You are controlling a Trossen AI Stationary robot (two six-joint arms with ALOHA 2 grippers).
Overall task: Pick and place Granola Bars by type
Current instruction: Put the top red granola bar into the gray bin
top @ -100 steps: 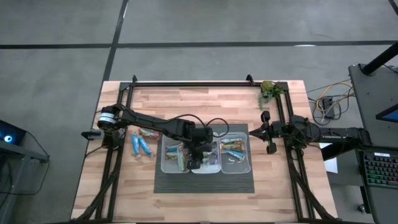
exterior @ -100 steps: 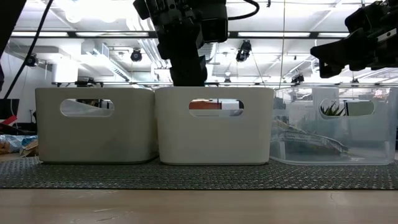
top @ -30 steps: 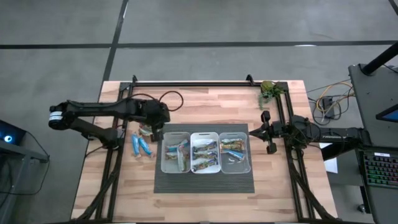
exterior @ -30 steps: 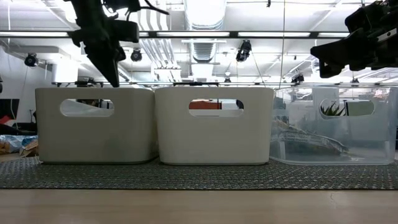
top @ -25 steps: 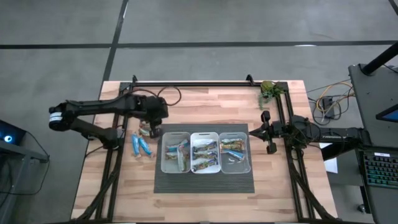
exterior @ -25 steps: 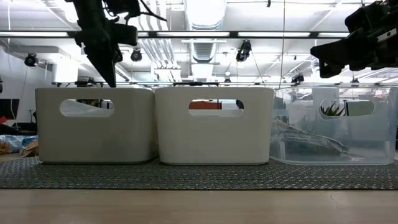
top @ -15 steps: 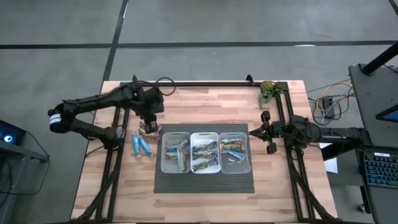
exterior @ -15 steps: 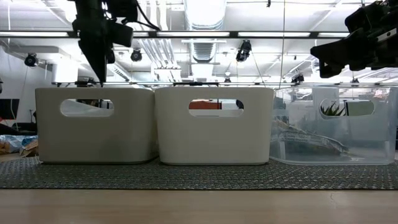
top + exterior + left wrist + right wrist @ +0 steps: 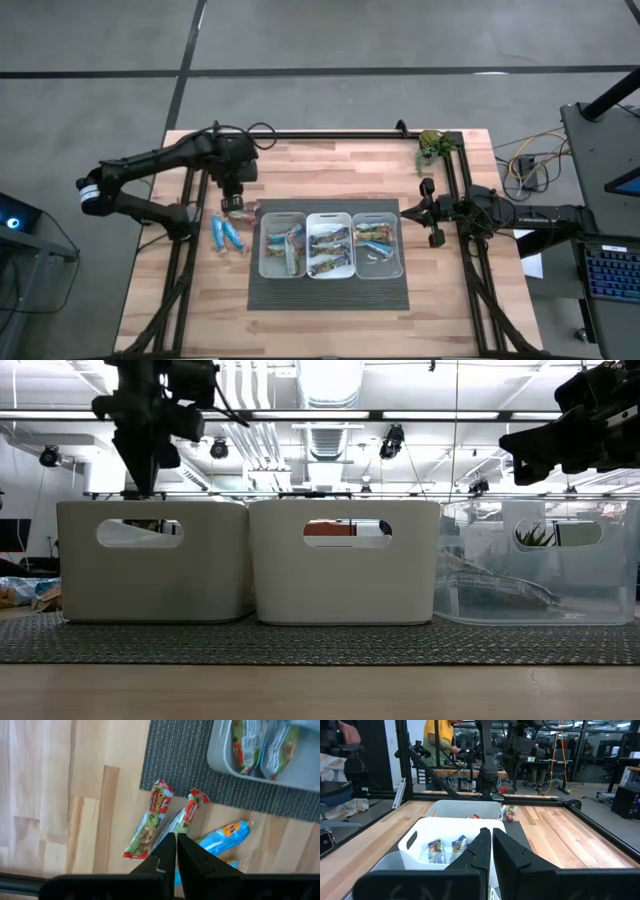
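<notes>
My left gripper (image 9: 234,203) (image 9: 176,838) is shut and hangs in the air over loose granola bars on the wood, left of the bins. Below its tips lie two silvery-green bars with red ends (image 9: 150,820) (image 9: 186,816), side by side, and a blue bar (image 9: 226,834) beside them. One more blue bar lies to the left of that one. In the low view this gripper (image 9: 140,475) is above bin-rim height. Three bins (image 9: 283,262) (image 9: 330,215) (image 9: 393,268) hold sorted bars. My right gripper (image 9: 406,212) (image 9: 489,834) waits shut, right of the bins.
The bins stand in a row on a dark ribbed mat (image 9: 330,292). A green plant-like object (image 9: 432,146) sits at the far right corner. Black frame rails run along the table's left, right and far sides. People and desks show in the room beyond.
My left gripper has moved from over the middle bin toward the table's left and slightly toward the far edge, stopping over the loose bars. It has tipped from slanting to pointing nearly straight down. It has closed.
</notes>
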